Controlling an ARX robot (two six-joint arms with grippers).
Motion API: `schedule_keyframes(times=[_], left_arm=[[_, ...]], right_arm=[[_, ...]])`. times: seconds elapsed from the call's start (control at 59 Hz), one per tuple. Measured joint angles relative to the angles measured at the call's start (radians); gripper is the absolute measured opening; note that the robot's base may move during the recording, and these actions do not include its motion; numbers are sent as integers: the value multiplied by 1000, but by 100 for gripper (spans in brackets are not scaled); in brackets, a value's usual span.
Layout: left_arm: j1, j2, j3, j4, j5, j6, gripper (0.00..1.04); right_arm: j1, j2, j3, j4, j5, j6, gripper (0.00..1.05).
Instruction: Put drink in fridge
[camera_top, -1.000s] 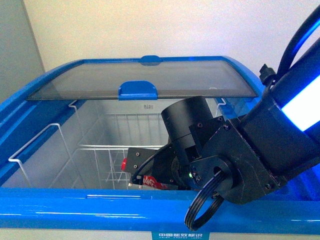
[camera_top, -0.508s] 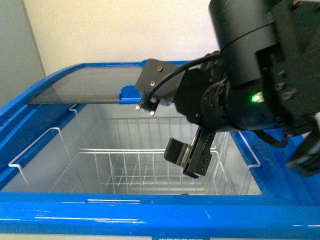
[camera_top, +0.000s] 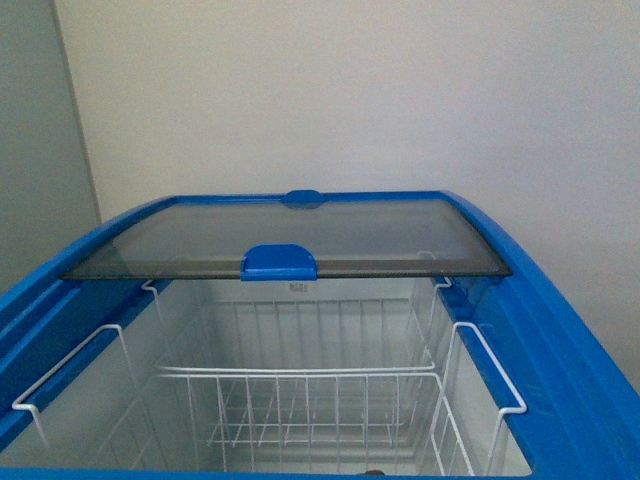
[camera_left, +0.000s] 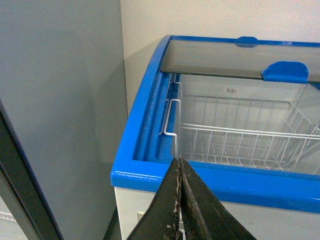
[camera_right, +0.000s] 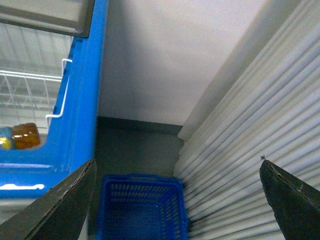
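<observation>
Left gripper (camera_left: 179, 200) is pinched closed on nothing, hanging just outside the fridge's (camera_left: 150, 120) blue rim. The glass lid (camera_top: 290, 238) is slid to the back, so the wire basket (camera_top: 300, 400) is open from above. Right gripper (camera_right: 177, 200) is spread wide and empty, out past the fridge's side over a blue crate (camera_right: 141, 207) on the floor. The drink (camera_right: 25, 135) looks to be inside already, low in the near corner. I'd just keep both arms clear of the rim and maybe slide the lid closed.

Fridge (camera_top: 560, 350) rim glossy blue plastic; lid (camera_top: 290, 238) smooth tinted glass; baskets (camera_top: 300, 400) white coated wire; crate (camera_right: 142, 207) blue plastic mesh.
</observation>
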Motion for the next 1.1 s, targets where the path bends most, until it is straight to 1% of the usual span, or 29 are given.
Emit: schedule_keyframes(times=[0.017,0.034,0.085,0.102,0.136,0.169,0.186,0.237,0.271,0.305,0.424,0.441,0.593,0.678,0.763,0.797,0.814,0.847,0.881,0.898,1.102], left_arm=[[0,0,0,0,0,0,3],[0,0,0,0,0,0,3],[0,-1,0,0,0,0,3],[0,-2,0,0,2,0,3],[0,-1,0,-2,2,0,3],[0,-2,0,-1,0,0,3],[0,-2,0,-2,0,0,3],[0,-2,0,-2,0,0,3],[0,-3,0,-2,-1,0,3],[0,-2,0,-2,0,0,3],[0,-2,0,-2,0,0,3],[0,-3,0,-2,0,0,3],[0,-3,0,-2,0,0,3],[0,-2,0,-2,0,0,3],[0,-2,0,-2,0,0,3],[0,-3,0,-2,0,0,3],[0,-3,0,-2,0,0,3],[0,-3,0,-2,0,0,3],[0,-3,0,-2,0,0,3],[0,-3,0,-2,0,0,3],[0,-3,0,-2,0,0,3]], right_arm=[[34,-49,-13,-60,25,72,98],[51,-71,-20,-90,35,103,98],[102,-98,-31,-137,121,231,98],[105,-107,-58,-105,102,244,96],[92,-164,-146,63,-25,214,89],[79,-212,-252,237,-117,152,82],[71,-253,-325,345,-186,108,77],[34,-319,-407,488,-273,30,67],[14,-335,-420,509,-288,10,64],[-36,-378,-434,523,-324,-15,55],[-120,-428,-458,519,-414,-44,39],[-146,-436,-470,514,-442,-48,34],[-287,-496,-517,499,-575,-68,2],[-347,-519,-537,494,-633,-67,3],[-378,-531,-546,492,-662,-67,3],[-403,-539,-548,488,-703,-68,3],[-417,-542,-549,487,-729,-68,3],[-475,-549,-556,484,-786,-68,3],[-525,-555,-560,483,-808,-69,3],[-534,-558,-561,483,-809,-68,3],[-547,-597,-604,486,-824,-69,3]])
